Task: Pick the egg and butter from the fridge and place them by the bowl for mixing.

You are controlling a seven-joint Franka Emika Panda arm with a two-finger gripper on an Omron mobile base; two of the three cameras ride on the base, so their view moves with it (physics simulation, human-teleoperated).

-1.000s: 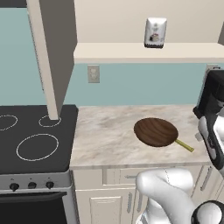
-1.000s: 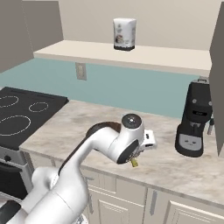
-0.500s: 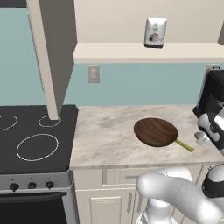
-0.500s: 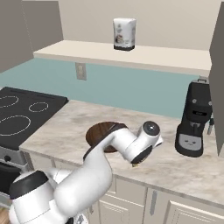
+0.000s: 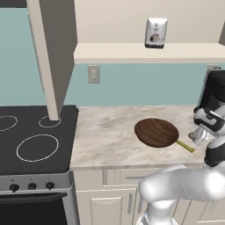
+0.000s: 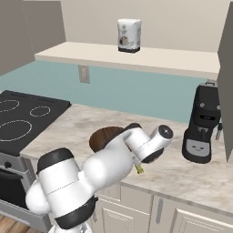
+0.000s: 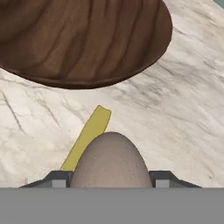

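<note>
I have the egg (image 7: 111, 159) clamped between my fingers (image 7: 61, 178), one dark tip showing on each side of its pale beige shell in the hand view. My hand (image 5: 205, 131) hangs over the marble bench (image 5: 105, 132), just right of the bowl (image 5: 156, 132) and close to the near edge.

The bowl is a shallow dark brown wooden round sitting near the middle of the bench. The butter (image 7: 89, 135), a thin yellow stick, lies flat on the bench just beside the bowl's right rim, slanting away from it toward the near edge; in the hand view its far end stops a little short of the bowl, and the egg covers its near end.

A black coffee machine (image 6: 204, 123) stands at the far right of the bench. A white packet (image 5: 155, 32) stands upright on the wall shelf (image 5: 132, 52) above. A black stovetop (image 5: 30, 136) adjoins the bench on the left.
</note>
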